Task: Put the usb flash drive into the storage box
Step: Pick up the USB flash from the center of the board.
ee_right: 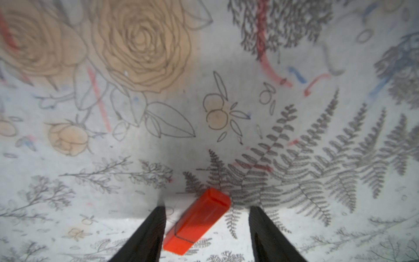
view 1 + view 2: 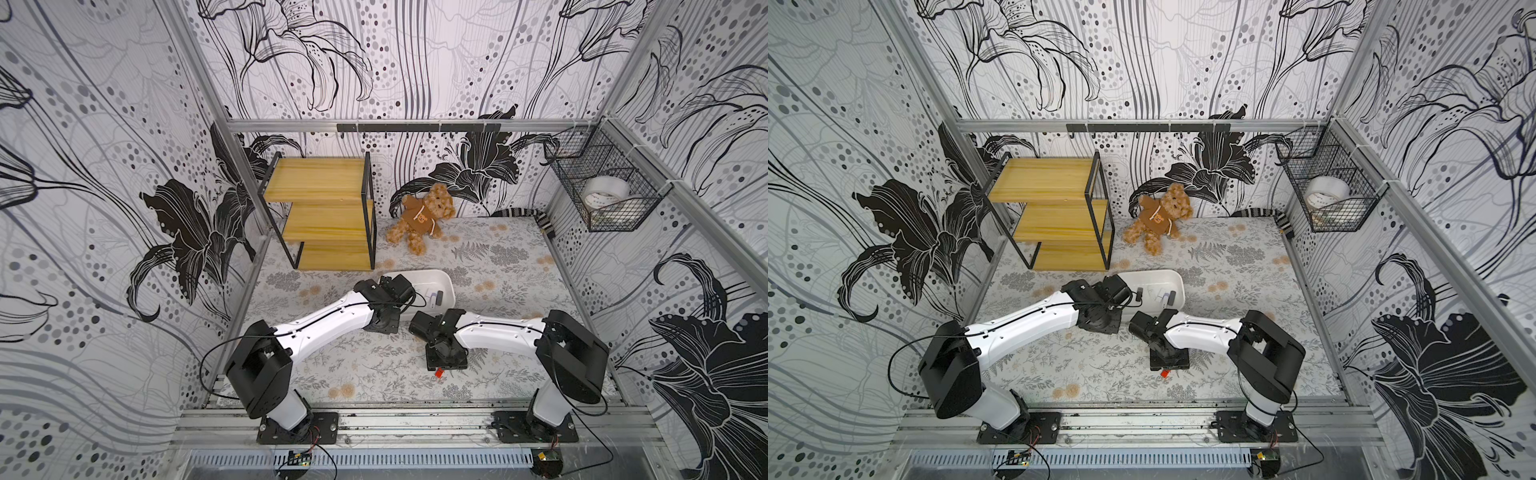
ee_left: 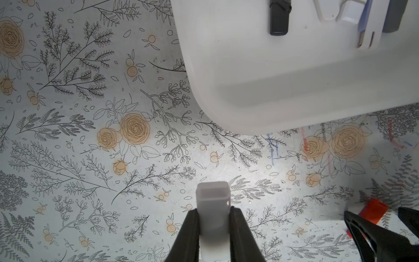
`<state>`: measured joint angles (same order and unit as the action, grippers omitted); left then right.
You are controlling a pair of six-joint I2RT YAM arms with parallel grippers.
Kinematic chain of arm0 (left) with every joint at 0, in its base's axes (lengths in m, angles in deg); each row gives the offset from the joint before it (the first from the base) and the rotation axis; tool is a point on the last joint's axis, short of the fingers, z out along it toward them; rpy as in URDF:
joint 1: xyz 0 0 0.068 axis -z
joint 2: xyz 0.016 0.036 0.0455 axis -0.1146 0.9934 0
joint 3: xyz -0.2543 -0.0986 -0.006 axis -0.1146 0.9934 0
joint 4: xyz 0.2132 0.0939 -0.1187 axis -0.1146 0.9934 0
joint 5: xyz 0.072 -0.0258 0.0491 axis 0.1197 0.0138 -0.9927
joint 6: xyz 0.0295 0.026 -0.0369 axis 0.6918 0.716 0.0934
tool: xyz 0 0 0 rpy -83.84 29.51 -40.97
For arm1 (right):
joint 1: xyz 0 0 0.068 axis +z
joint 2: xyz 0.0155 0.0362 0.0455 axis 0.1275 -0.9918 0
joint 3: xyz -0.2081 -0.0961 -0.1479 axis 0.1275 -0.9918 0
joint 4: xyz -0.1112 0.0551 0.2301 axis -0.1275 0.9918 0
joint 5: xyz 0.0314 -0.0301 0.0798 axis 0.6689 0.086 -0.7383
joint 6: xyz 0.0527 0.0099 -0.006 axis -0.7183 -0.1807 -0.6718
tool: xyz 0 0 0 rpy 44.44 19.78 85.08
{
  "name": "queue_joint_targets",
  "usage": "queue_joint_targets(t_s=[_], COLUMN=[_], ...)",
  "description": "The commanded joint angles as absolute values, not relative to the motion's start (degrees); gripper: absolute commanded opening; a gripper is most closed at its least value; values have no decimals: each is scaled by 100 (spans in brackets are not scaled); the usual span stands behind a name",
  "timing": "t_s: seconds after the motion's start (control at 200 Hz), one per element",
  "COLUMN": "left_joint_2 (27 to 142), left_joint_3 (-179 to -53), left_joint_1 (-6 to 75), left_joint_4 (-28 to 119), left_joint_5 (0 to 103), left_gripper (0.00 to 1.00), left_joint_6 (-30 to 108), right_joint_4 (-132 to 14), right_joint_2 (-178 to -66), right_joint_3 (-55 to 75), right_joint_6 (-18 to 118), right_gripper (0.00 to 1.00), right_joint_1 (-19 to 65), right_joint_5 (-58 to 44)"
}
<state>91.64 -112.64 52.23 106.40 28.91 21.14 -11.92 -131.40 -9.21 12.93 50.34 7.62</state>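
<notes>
We can read no words, brands, numbers or signs in any view. The teddy bear (image 2: 424,218) wears a hoodie with a small orange patch, too small to read. The tape roll (image 2: 604,192) in the wire basket (image 2: 619,216) bears illegible dark marks.

We are looking into a lab robot cell: aluminium framing (image 2: 291,124) is holding flower-printed panels (image 2: 415,62) behind the wooden shelf (image 2: 320,208), while a left arm (image 2: 324,316) and a right arm (image 2: 498,332) are sitting bolted to a rail (image 2: 415,424) opposite that shelf.
</notes>
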Motion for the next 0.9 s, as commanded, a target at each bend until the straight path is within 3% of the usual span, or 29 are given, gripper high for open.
queue_joint_targets(t_s=[0.0,0.516,0.891], left_joint_2=[9148,9185,9536], left_joint_3=[-11280,-11283,-11908], left_joint_1=[5190,5192,5129], left_joint_4=[10513,10542,10439], left_joint_5=[2944,2937,2742], left_gripper=[0,0,0], left_joint_6=[2161,2181,2374], right_joint_4=[-978,-1417,-1538], right_joint_2=[-13041,-13149,-13059], right_joint_3=[-1131,-1234,-1361], right_joint_6=[1157,1201,1175], right_gripper=[61,37,5], right_joint_1=[5106,5119,5114], right_joint_5=[702,445,387])
